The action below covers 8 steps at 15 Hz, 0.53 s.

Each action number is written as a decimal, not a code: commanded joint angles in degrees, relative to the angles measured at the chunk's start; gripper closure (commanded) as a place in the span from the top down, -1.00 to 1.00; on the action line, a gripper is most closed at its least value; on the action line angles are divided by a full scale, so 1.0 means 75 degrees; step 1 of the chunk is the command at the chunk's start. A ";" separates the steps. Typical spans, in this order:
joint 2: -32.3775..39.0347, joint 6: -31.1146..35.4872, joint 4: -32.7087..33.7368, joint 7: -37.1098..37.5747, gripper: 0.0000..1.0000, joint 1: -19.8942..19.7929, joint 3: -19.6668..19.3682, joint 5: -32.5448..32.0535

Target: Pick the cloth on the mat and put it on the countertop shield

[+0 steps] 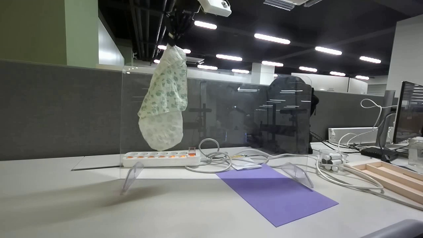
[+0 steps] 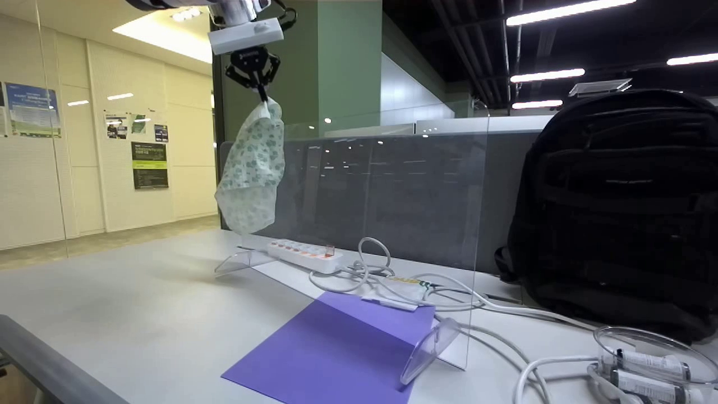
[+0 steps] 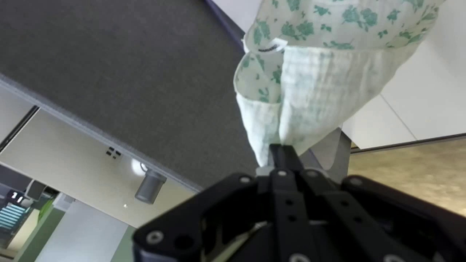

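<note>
The cloth, white with green leaf prints, hangs in the air in both exterior views [image 1: 163, 96] [image 2: 252, 163]. It fills the top of the wrist view [image 3: 327, 76]. My gripper [image 1: 171, 41] is shut on the cloth's upper end; its closed fingers also show in the other views [image 2: 262, 95] [image 3: 283, 149]. The countertop shield is a clear upright panel on two feet [image 1: 231, 112] [image 2: 392, 185]. The cloth overlaps the shield's left end in both exterior views; I cannot tell whether they touch. The purple mat [image 1: 277, 198] [image 2: 325, 353] lies bare on the table, partly under the shield.
A white power strip [image 1: 162, 159] [image 2: 305, 255] and loose cables [image 1: 214, 158] lie behind the shield. A grey partition [image 1: 59, 112] stands at the back, with a black backpack [image 2: 611, 224]. A clear container of vials [image 1: 332, 161], a wooden tray [image 1: 393, 178] and a monitor [image 1: 409, 112] are at the right.
</note>
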 commanded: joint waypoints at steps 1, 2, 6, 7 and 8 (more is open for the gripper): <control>0.0092 0.0297 0.0549 0.0837 -1.00 -0.0055 -0.0021 -0.0954; 0.0089 0.0442 0.0666 0.1035 -1.00 -0.0104 -0.0043 -0.1240; 0.0041 0.0625 0.1284 0.2324 -1.00 -0.0454 -0.0037 -0.2673; 0.0054 0.0603 0.1430 0.2639 -1.00 -0.0545 -0.0047 -0.2952; 0.0082 0.0562 0.1544 0.2946 -1.00 -0.0650 -0.0055 -0.3299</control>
